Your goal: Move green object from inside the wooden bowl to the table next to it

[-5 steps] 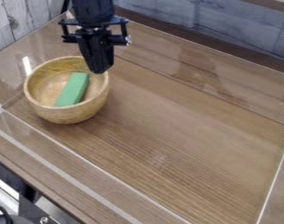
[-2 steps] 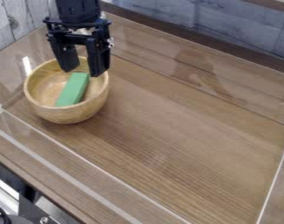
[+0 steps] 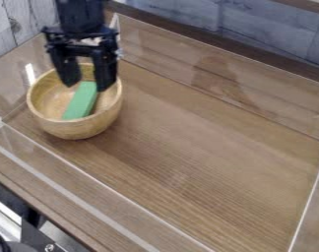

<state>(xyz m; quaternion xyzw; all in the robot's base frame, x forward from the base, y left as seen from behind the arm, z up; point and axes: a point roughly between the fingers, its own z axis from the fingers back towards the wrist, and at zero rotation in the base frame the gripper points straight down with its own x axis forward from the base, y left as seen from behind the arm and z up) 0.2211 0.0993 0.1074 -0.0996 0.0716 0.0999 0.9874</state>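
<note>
The green object [image 3: 82,99], a bright oblong block, lies slanted inside the wooden bowl [image 3: 44,116] at the left of the table [image 3: 202,148]. My black gripper [image 3: 89,79] hangs over the bowl's far side, pointing almost straight down. Its two fingers stand wide apart, one on each side of the block's upper end, and nothing is held between them. The fingertips reach down to about the bowl's rim; whether they touch the block I cannot tell.
Low clear plastic walls [image 3: 70,182] run around the table's edges. A whitish-grey board wall stands at the far left, and grey boards lie behind the table at the back right.
The gripper went from shut to wide open. It moved left and slightly down, from beside the bowl's right rim to over the green block.
</note>
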